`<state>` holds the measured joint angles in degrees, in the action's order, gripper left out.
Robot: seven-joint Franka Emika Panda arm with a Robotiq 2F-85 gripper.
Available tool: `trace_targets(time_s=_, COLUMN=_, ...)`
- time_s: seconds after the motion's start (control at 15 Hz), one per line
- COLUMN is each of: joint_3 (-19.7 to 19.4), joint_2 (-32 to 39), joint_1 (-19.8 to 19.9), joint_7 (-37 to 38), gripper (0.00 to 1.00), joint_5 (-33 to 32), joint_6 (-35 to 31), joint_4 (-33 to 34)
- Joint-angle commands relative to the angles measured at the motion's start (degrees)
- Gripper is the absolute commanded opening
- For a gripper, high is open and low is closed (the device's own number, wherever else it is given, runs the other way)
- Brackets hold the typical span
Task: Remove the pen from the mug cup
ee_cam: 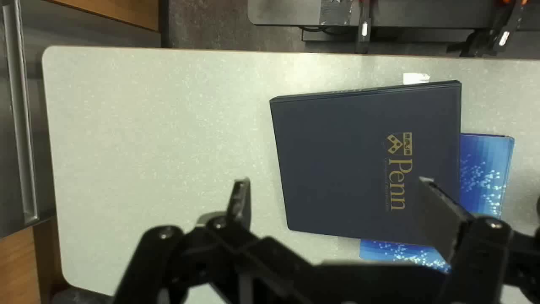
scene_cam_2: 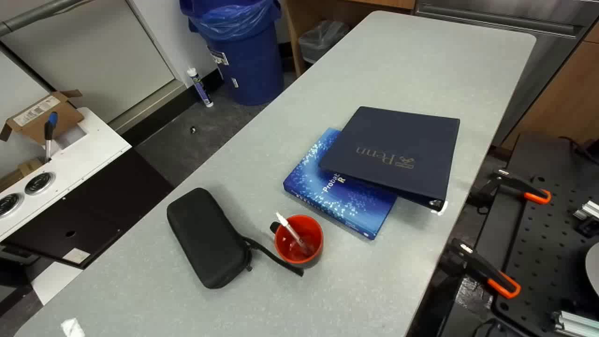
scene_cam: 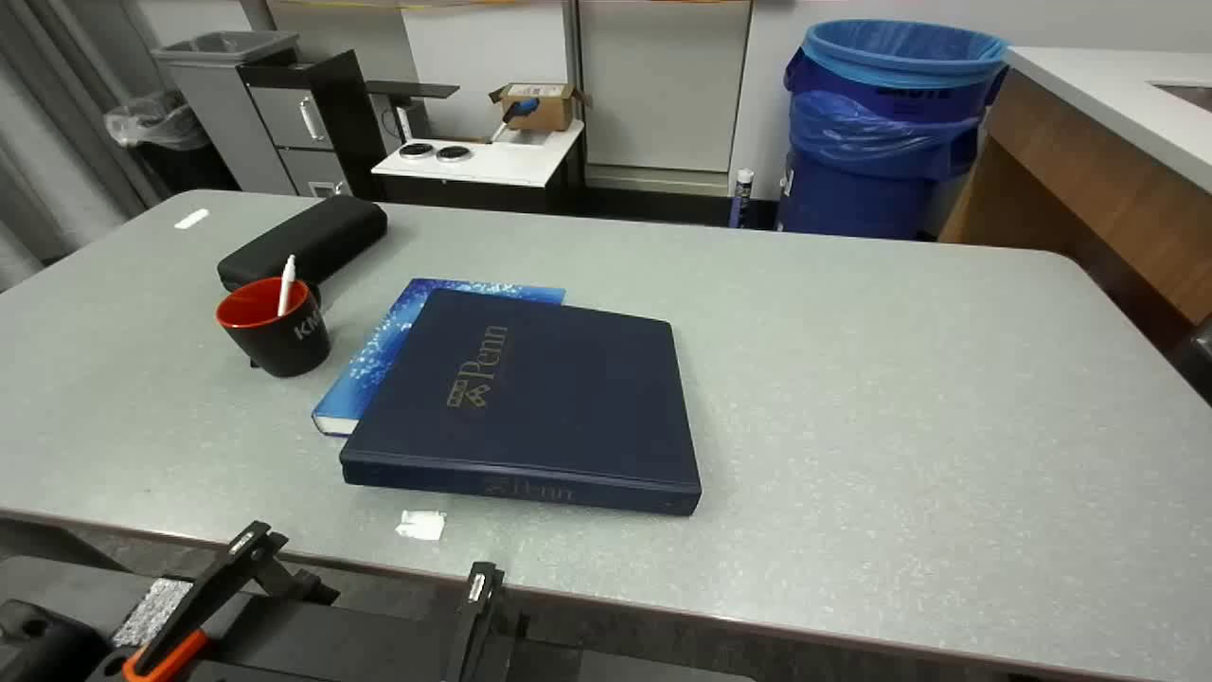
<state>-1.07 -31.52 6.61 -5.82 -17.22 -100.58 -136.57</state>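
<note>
The mug cup (scene_cam: 284, 349) is black outside and red inside, and stands upright on the table; it also shows in an exterior view from above (scene_cam_2: 314, 234). The pen (scene_cam: 287, 284) looks white with a clear barrel, and leans inside the mug with its white end above the rim; this also shows in an exterior view (scene_cam_2: 291, 229). My gripper (ee_cam: 334, 180) is open and empty in the wrist view, above the dark binder. It is not clearly visible in the exterior views. The pen is out of the wrist view; a dark bit at its right edge may be the mug.
The dark blue Penn binder (scene_cam: 540, 398) lies on a blue book (scene_cam_2: 341, 196) beside the mug. A black oblong case (scene_cam_2: 208, 238) lies near the mug, its strap (scene_cam_2: 276, 257) beside it. Clamps (scene_cam: 237, 568) stand at the table's edge.
</note>
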Motion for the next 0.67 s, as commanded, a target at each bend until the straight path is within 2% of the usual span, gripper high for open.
trace_targets(time_s=0.0, joint_3=-0.94, joint_2=0.03, joint_1=-1.19, joint_7=0.45, gripper=1.0, joint_5=-0.45, joint_6=0.3, joint_4=0.12)
trace_targets(time_s=0.27, joint_3=-0.28, joint_2=4.92, joint_1=-5.92, joint_7=-0.86, gripper=1.0, joint_5=5.25, joint_6=-6.84, joint_4=-1.15)
trace_targets(time_s=0.6, joint_3=4.32, joint_2=15.19, joint_1=-11.24, joint_7=1.24, gripper=1.0, joint_5=11.16, joint_6=-13.43, joint_4=0.27)
